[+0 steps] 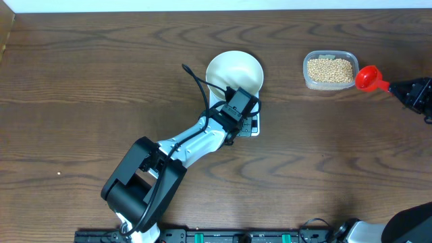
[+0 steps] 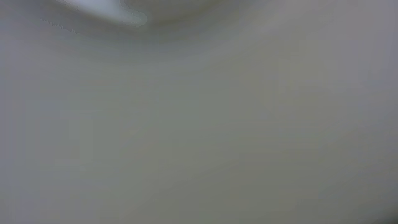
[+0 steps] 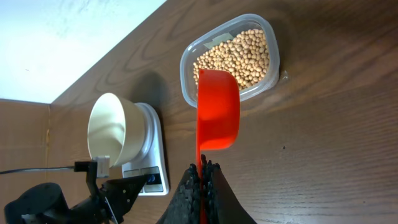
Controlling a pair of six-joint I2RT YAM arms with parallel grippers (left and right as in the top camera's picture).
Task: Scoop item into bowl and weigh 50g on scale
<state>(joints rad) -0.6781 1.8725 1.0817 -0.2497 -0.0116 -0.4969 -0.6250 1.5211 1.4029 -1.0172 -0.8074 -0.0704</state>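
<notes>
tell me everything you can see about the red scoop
The red scoop looks like glossy plastic: a deep round cup on a thin flat handle. The right end effector is shut on the handle's end, holding it roughly level. The cup is at the edge of the clear tub of beans nearest the right arm and overlaps its rim in the right wrist view. Whether they touch cannot be told. From overhead, no beans show in the cup.

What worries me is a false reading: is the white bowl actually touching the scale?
Touching. The right wrist view shows the bowl sitting on the scale, its base meeting the platform with no gap visible.
</notes>
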